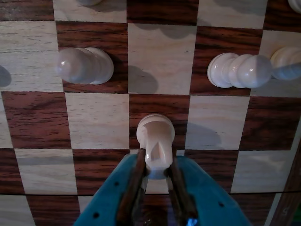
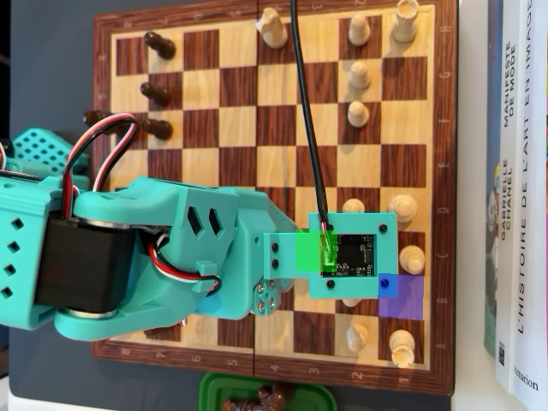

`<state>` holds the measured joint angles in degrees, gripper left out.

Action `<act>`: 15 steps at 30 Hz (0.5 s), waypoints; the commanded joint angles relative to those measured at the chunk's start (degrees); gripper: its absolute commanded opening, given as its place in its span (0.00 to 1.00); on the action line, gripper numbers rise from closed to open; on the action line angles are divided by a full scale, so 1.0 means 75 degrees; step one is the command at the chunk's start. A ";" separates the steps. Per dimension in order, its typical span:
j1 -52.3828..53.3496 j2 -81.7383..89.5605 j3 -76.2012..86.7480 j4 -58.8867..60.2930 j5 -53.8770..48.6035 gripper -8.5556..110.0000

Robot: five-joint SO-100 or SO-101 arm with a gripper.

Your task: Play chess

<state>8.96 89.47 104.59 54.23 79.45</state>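
My end effector (image 1: 157, 176) sits closed on a white piece (image 1: 155, 141), with bare squares to either side in the wrist view. Ahead, two white pawns block: one to the left (image 1: 84, 65), one to the right (image 1: 239, 70); the lane between them is open. Overhead, the chessboard (image 2: 171, 26) centre is free; dark pieces (image 2: 158, 128) line the left, books (image 2: 522, 171) wall off the right edge.

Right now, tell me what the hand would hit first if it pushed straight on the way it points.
The hand is shut on a white piece. Straight ahead in the wrist view lies an empty light square between two white pawns, but depth is unclear, so I can't tell what the hand would hit first.
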 commanded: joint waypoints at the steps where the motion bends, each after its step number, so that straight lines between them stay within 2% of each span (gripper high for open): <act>1: 0.0047 0.0047 -0.0340 -0.0094 0.0012 0.12; 15: 0.0035 0.0059 -0.0352 -0.0094 0.0000 0.15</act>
<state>8.96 89.38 104.68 54.23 79.45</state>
